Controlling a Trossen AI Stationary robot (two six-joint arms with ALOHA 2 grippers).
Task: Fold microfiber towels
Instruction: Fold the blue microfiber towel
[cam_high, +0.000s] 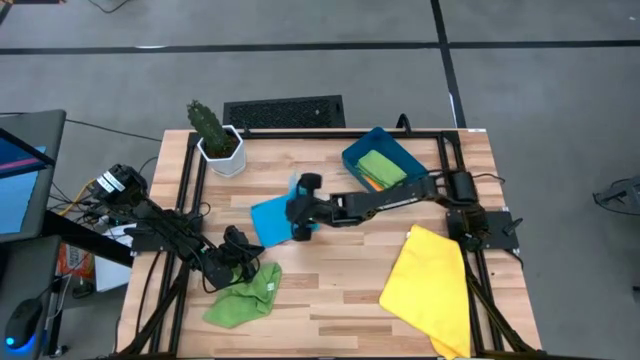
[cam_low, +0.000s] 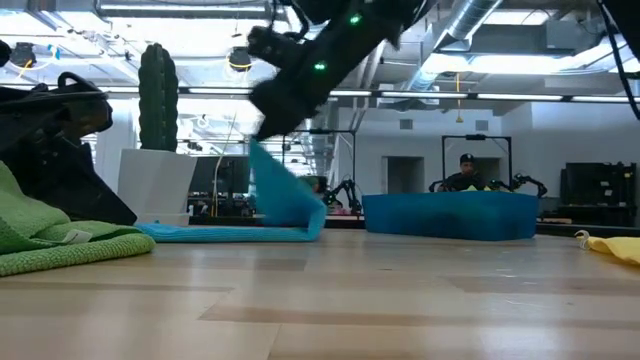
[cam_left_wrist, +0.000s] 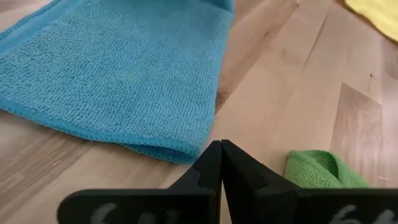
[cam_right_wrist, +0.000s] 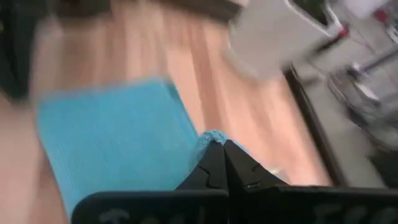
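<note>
Four towels show in the high view. One light blue towel (cam_high: 270, 218) lies just left of the frame's centre. One green towel (cam_high: 243, 297) sits crumpled at lower left. A second green towel (cam_high: 381, 166) lies in the teal bin (cam_high: 352, 158) at upper centre-right, with an edge of orange cloth beside it. One large yellow towel (cam_high: 430, 288) hangs over the table's edge at lower right.

There are two arms. The right gripper (cam_high: 296, 224) reaches in from the right to the blue towel's right edge; its fingers are pinched on a corner of that cloth, which the low view shows lifted off the table. The left gripper (cam_high: 232, 262) rests at lower left, between the blue towel and the crumpled green one, fingers closed on nothing.

One potted cactus (cam_high: 214, 136) stands at upper left of the wooden plank table (cam_high: 330, 300). Around it is grey floor; in the low view one person sits far back in an open workshop with exposed ceiling ducts.
</note>
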